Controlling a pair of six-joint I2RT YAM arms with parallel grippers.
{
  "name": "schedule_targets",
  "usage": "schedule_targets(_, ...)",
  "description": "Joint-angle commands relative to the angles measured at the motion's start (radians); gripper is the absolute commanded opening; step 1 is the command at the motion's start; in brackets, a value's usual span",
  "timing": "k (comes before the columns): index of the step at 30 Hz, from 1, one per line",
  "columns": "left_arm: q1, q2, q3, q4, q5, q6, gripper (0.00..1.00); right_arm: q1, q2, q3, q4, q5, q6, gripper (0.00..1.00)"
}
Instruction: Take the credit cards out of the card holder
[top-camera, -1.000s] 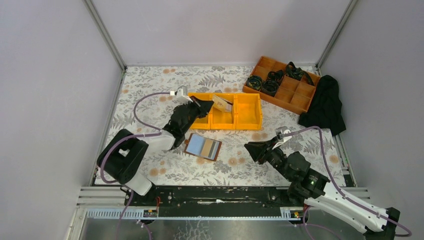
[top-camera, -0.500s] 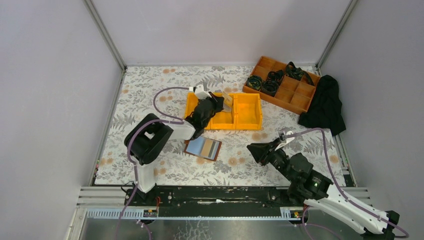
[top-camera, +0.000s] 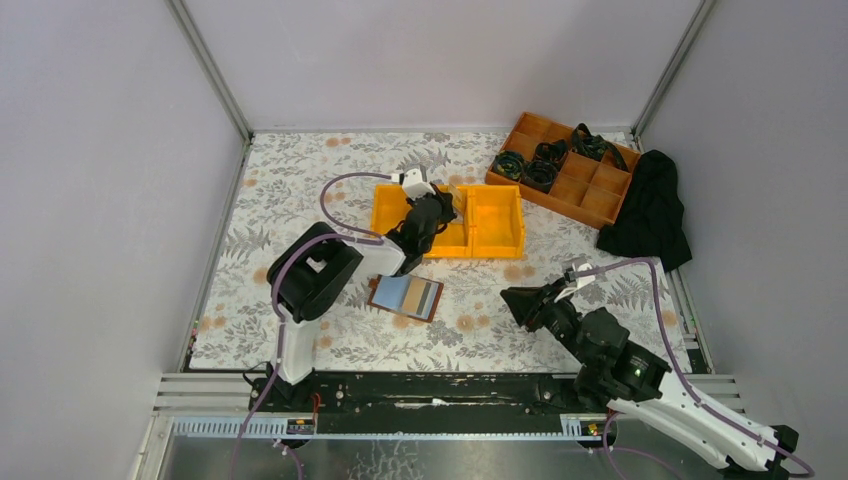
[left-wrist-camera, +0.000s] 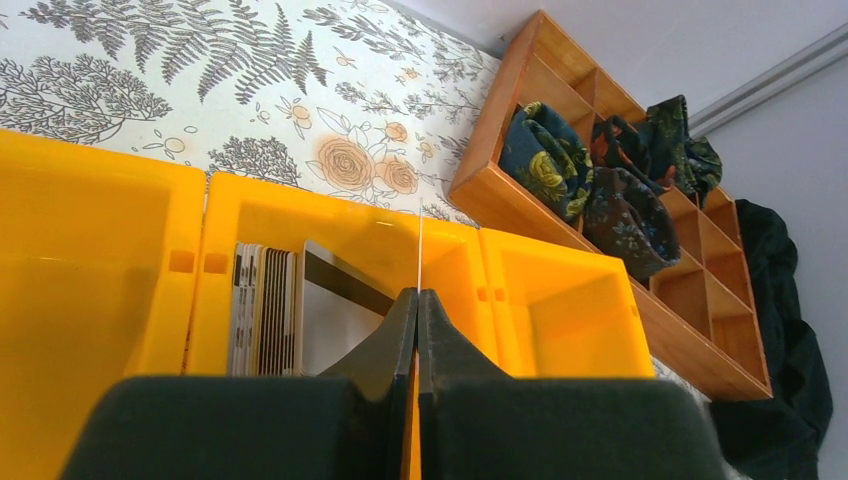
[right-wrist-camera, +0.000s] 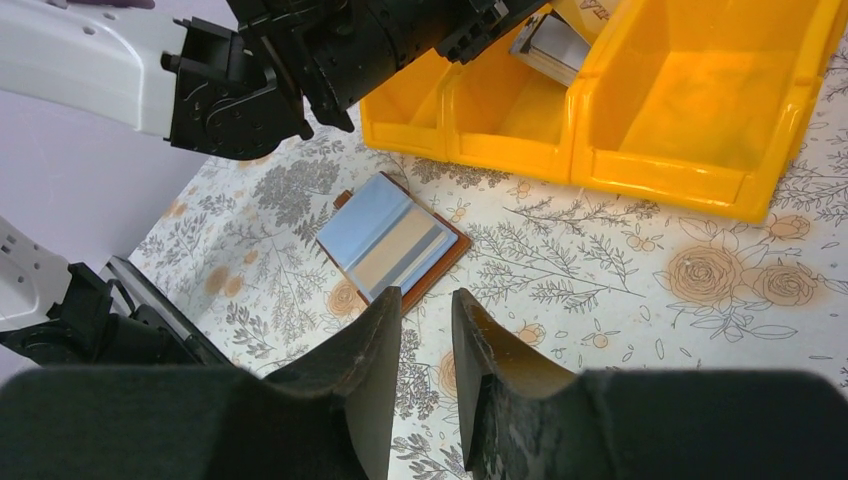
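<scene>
The row of yellow bins (top-camera: 497, 222) sits right under the left claw (left-wrist-camera: 418, 300), middle bin below its tips. The card holder (right-wrist-camera: 395, 238) lies open on the desk behind that claw and straight ahead of the right claw (right-wrist-camera: 425, 310), narrow and empty. The left claw pinches a credit card (left-wrist-camera: 420, 245) on edge, poking past the tips, beside the stacked cards (left-wrist-camera: 265, 310) in that bin.

We see glossy yellow plastic bins (top-camera: 495, 225), a matt wooden tray (top-camera: 598, 203) at two o'clock, and soft black cloth (top-camera: 650, 210).
</scene>
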Motion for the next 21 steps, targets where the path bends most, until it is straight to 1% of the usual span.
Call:
schedule_targets(1,-0.007,0.026,0.049,-0.025,-0.079,0.029,0.0,-0.002,0.021,0.043,0.022,0.025,-0.007,0.32)
schedule_targets(11,-0.008,0.018,0.007,-0.009,-0.074,0.021,0.0,-0.003,0.042,0.031,0.046,0.022,-0.003,0.32)
schedule_targets(21,-0.008,0.042,0.01,0.008,-0.049,0.023,0.0,-0.003,0.037,0.031,0.029,0.021,0.01,0.32)
